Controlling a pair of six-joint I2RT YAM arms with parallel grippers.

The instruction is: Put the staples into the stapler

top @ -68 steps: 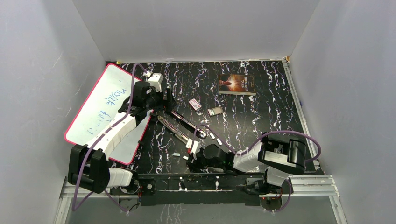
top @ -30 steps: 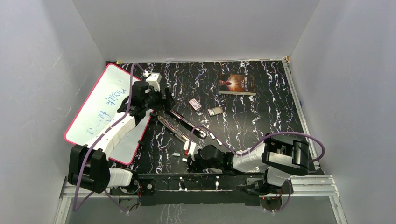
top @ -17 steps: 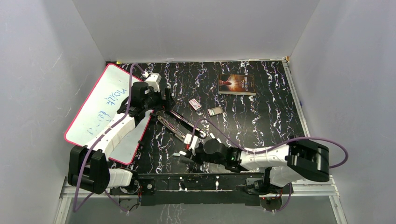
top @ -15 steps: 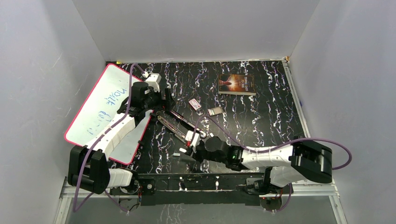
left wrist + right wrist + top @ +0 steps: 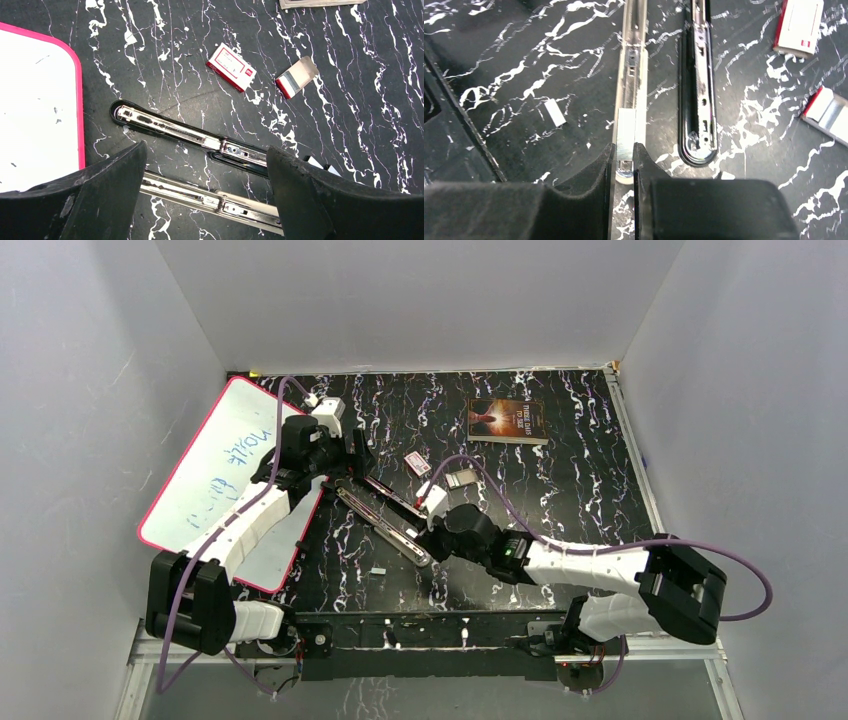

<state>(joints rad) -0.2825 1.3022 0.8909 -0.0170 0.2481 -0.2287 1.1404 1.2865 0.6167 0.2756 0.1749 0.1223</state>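
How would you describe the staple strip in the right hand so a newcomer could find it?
On the table, find the opened silver stapler beside the opened black one. At the rail's near end the right hand pinches a short silvery strip. Unlike the loose strip lying flat to its left, it sits over the rail.

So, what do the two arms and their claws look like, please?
The left arm and right arm have white shells with black joints, and a purple cable runs along each. The left claw and right claw have matte black, blunt fingers.
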